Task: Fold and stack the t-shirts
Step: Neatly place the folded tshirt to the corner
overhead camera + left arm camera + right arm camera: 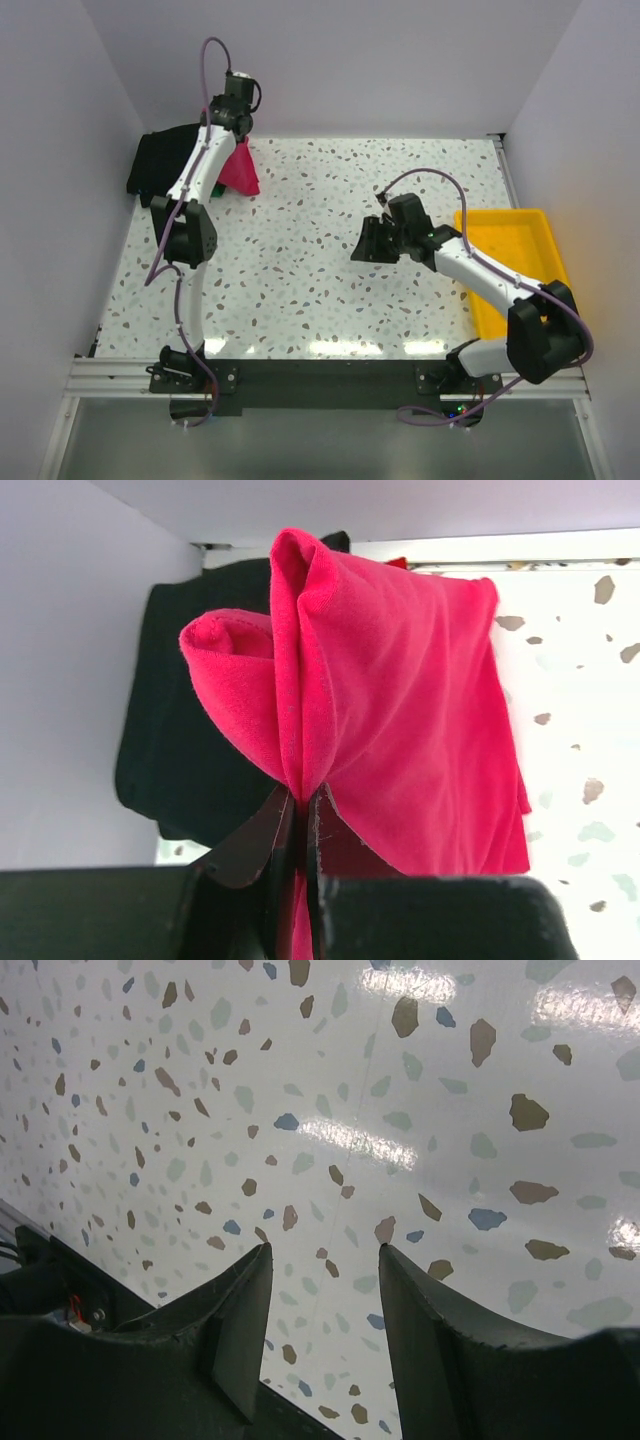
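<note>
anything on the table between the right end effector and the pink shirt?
Nothing. The top view shows only bare speckled table between the right end effector and the pink t-shirt.

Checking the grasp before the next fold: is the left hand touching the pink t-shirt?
Touching. In the left wrist view, the left hand has its jaws closed on a bunched fold of the pink t-shirt, which is pinched between them.

Left arm stretched to table [300,280] far-left corner, left gripper [300,805] pinching pink shirt [400,700]. Right gripper [325,1260] parted, empty, over table centre.
</note>
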Robot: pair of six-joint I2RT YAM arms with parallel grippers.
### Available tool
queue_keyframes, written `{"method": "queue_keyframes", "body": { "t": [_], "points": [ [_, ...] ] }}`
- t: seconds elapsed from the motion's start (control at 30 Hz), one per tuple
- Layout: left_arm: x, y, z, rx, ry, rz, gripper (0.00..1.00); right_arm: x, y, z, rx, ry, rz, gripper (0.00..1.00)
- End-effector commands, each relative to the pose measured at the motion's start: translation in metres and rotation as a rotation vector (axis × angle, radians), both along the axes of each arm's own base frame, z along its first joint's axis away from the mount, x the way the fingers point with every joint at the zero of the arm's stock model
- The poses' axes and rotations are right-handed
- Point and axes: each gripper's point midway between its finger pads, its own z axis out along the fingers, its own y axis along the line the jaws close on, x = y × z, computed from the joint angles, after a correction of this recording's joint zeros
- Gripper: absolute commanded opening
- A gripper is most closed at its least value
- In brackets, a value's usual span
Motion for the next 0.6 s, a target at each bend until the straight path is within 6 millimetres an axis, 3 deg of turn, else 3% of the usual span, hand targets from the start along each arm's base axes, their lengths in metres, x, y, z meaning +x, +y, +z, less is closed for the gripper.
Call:
{"method": "queue_keyframes", "body": {
  "t": [0.0,0.2,0.57],
  "points": [
    [0.009,0.019,0.063,0.076,-0.150,0.033,0.00,0.010,0.003,0.012,-0.009,-0.038,0.014,0.50],
    [0.017,0.025,0.091,0.028,-0.234,-0.001,0.00,0.014,0.003,0.011,-0.031,-0.032,0.017,0.50],
    [0.014,0.031,0.141,-0.021,-0.351,-0.032,0.00,0.021,0.010,0.017,-0.038,-0.039,0.012,0.49]
  ]
}}
